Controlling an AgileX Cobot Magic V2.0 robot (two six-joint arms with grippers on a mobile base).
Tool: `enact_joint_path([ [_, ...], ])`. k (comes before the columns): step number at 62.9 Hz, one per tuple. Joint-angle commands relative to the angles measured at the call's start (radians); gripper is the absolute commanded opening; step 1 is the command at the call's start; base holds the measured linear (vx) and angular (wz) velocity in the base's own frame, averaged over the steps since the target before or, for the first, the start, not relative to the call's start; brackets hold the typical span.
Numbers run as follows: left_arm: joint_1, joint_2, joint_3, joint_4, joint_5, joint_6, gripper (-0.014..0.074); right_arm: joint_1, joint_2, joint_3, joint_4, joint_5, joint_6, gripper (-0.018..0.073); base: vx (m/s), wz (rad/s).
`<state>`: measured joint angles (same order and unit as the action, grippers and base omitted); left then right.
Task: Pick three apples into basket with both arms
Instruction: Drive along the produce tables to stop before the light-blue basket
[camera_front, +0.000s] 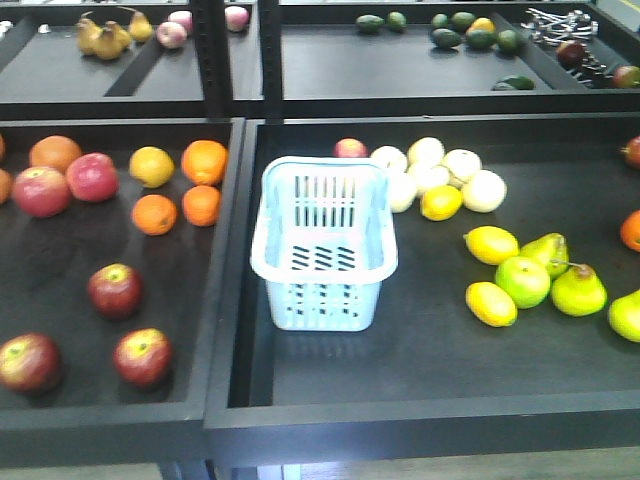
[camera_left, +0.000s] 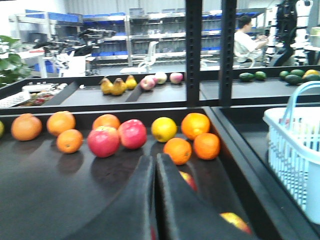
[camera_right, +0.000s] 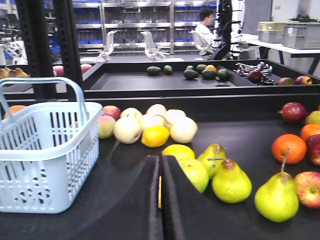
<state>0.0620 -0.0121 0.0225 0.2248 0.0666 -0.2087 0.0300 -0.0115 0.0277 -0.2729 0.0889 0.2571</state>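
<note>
Evidently nothing is picked yet: the apples (camera_front: 115, 290) lie at eight o'clock from the empty basket (camera_front: 324, 274), both pairs of jaws are together, so the left pair should open and reach first

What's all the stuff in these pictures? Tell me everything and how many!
apples: three, dark red, front of the left tray
basket: one, pale blue, empty, back-left of the right tray
pink-red apples: two, back of the left tray
oranges: several, orange, back of the left tray
pale round fruits: about six, cream-white, just right of the basket
lemons: three, yellow, right tray
pears: at least two, green, beside the lemons
avocados: several, dark green, back shelf
left gripper: one, black, shut, over the left tray
right gripper: one, black, shut, over the right tray
</note>
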Motion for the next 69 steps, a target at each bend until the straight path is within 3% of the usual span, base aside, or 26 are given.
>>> enact_joint_path([
  [1, 0.001, -0.015, 0.009, -0.001, -0.072, -0.008, -0.0006, -0.007, -0.014, 0.014, -0.012, -0.076, -0.003, -0.0004, 0.08, -0.24],
  [69, 0.001, -0.015, 0.009, -0.001, -0.072, -0.008, -0.0006, -0.007, -0.014, 0.014, -0.012, -0.076, -0.003, -0.0004, 0.09, -0.04],
])
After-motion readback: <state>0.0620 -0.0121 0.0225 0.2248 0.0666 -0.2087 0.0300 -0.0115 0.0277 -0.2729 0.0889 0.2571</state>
